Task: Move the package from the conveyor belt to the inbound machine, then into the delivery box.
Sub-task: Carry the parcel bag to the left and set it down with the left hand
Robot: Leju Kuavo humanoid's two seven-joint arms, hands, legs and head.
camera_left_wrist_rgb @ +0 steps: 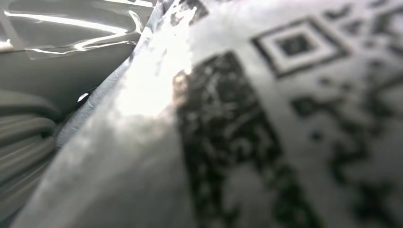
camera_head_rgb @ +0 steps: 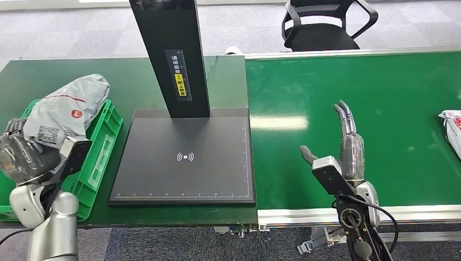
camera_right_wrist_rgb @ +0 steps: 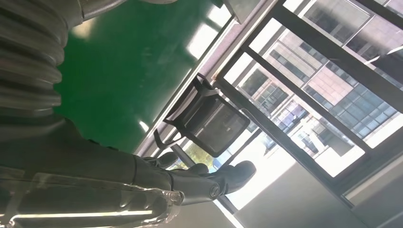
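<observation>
holding the grey package (camera_head_rgb: 65, 111) in our left hand (camera_head_rgb: 24, 157), we have it over the green delivery box (camera_head_rgb: 103, 149) at the left edge of the head view, the bag's lower end gripped at the hand and its upper end tilted up toward the upper right. the fingers sit under the bag and mostly out of sight, so we read the grasp from the way the bag hangs off the hand rather than from the fingers themselves. we judge the task to be near its end: the package is off the conveyor belt (camera_head_rgb: 353, 109) and off the black plate of the inbound machine (camera_head_rgb: 185, 157), which lies bare in the middle of the frame, and what is left is to lower the bag into the box and let go. it seems not yet released, though we cannot tell whether its underside already touches the box.

our right hand (camera_head_rgb: 340, 147) stands upright over the belt at the lower right, fingers straight and apart, holding nothing. a second white package (camera_head_rgb: 452, 128) lies on the belt at the right edge.

for writing: the grey package carries a red round logo and a red line, plus a printed label with a square code; the left wrist view shows that code (camera_left_wrist_rgb: 294, 45) close and blurred, unreadable. the machine's black post (camera_head_rgb: 171, 54) bears a strip of small chinese characters over a yellow tag, too small to read. the plate shows a white wireless-wave symbol (camera_head_rgb: 185, 157).
</observation>
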